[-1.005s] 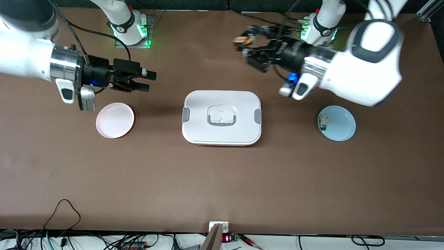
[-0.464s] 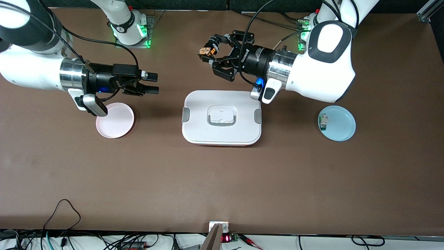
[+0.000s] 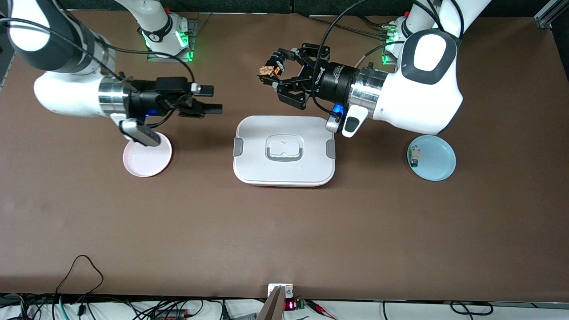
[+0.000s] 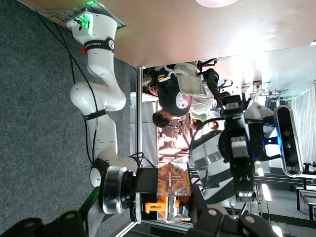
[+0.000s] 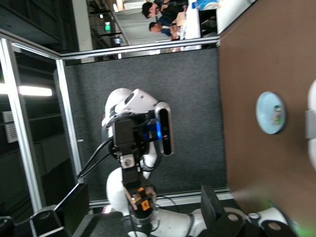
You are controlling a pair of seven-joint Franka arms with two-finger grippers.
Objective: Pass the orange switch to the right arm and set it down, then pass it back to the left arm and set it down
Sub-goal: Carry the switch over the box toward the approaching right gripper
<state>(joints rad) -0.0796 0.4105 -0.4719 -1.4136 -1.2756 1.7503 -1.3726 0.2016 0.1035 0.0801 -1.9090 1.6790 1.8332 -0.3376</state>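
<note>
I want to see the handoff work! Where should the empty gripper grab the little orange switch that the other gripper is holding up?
Probably the free end of the orange switch sticking out of the left gripper, which pinches it in the air above the table. The right gripper is open and faces it level, so coming straight across, fingers either side of that end, looks best.

We see a wide brown table (image 3: 284,231) with a matte surface. At its 6 o'clock edge lie black cables (image 3: 80,266) and a small device with red digits (image 3: 290,305). Beside the table is an upright dark grey panel (image 4: 34,123). A metal-framed glass partition (image 5: 64,123) stands at the room's side, and seated people (image 4: 173,98) show past it under bright ceiling lights.
</note>
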